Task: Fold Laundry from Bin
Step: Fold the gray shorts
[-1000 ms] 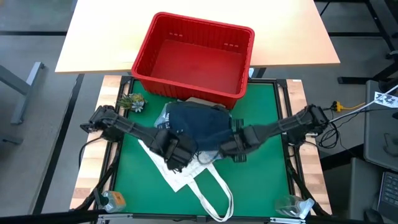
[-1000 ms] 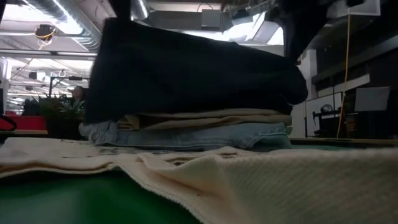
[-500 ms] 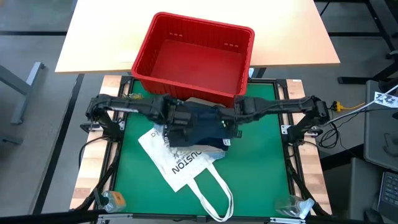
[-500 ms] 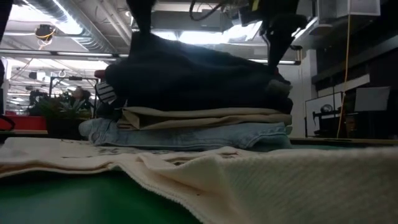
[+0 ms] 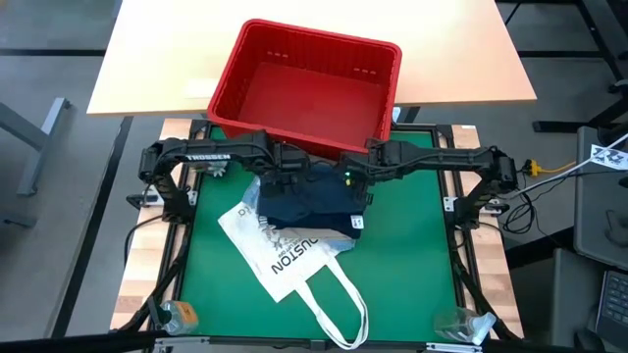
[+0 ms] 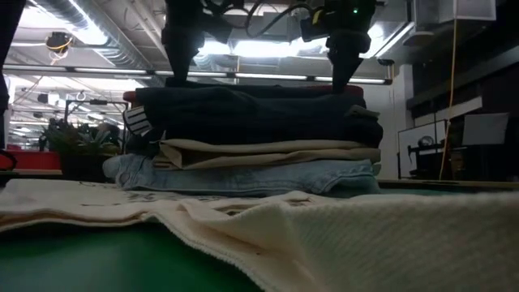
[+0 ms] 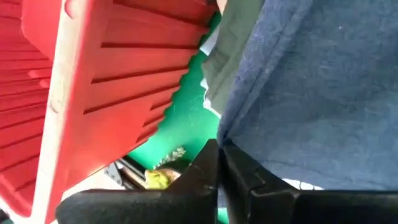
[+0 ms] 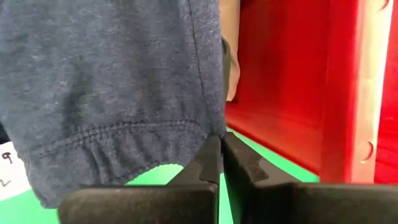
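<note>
A stack of laundry lies in the middle of the green mat [image 5: 412, 245]. Light blue jeans [image 6: 243, 177] are at the bottom and beige cloth [image 6: 268, 152] is above them. A dark navy garment [image 5: 309, 204] [image 6: 251, 118] lies on top. My left gripper [image 5: 285, 183] [image 7: 219, 163] and my right gripper [image 5: 356, 181] [image 8: 221, 154] are both shut on the navy garment's far edge, just in front of the red bin [image 5: 294, 137]. The bin stands behind the stack. My left gripper pinches the navy garment's edge [image 7: 233, 138] at its far left between both fingers. The fingers slant down from above. The cloth below them hangs from their grip. My right gripper pinches the garment's far right corner [image 8: 210, 127], beside a gathered stitched hem. Its fingers also slant down from above. That end is held up too.
A white tote bag [image 5: 285, 260] printed HOUSTON lies under and in front of the stack, its handles toward the near edge. It fills the low view's foreground [image 6: 340, 235]. A small plant [image 5: 208, 162] stands at the far left. The bin's red wall [image 7: 112, 93] [image 8: 280, 93] is close beyond both grippers.
Both grippers have moved from the near side of the stack toward the far edge and the bin, each still shut on the navy garment. The garment hung as a raised sheet before. Now it has been drawn over the stack and lies partly on top.
</note>
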Tool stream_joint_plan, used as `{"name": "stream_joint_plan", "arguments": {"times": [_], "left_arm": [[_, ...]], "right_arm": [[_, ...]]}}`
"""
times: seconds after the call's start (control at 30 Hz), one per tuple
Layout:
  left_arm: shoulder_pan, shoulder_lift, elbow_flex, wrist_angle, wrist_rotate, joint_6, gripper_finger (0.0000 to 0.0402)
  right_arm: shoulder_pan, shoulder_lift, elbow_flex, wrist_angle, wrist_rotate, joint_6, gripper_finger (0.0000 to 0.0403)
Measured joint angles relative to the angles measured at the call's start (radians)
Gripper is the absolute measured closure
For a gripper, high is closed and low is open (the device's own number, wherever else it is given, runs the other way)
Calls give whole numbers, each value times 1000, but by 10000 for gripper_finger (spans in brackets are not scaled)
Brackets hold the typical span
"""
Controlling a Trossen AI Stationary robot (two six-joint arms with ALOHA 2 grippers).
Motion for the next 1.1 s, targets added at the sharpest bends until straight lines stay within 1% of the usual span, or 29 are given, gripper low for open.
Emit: {"name": "stream_joint_plan", "arguments": {"times": [0.2, 0.4, 0.53, 0.63, 0.77, 0.9, 1.0, 1.1], "left_arm": [[8, 0, -26, 12, -1, 0, 394], [8, 0, -26, 26, -11, 0, 362], [8, 0, -26, 27, -18, 0, 331], [8, 0, -26, 28, -18, 0, 304], [8, 0, -26, 27, -18, -4, 275], [8, 0, -26, 13, -19, 0, 262], [7, 0, -26, 6, -12, -2, 261], [-8, -1, -14, 1, 34, -18, 266]], "right_arm": [[2, 0, 0, 2, 0, 0, 395], [3, 0, 0, 0, 0, -14, 395], [3, 0, 0, 0, 1, -27, 393], [3, 0, 0, 0, 13, -27, 370], [3, 0, 0, 1, 121, -27, 318], [2, 0, 0, -1, 198, -27, 279], [3, 0, 0, -2, 206, -27, 266], [3, 0, 0, -9, 166, -26, 264]]}}
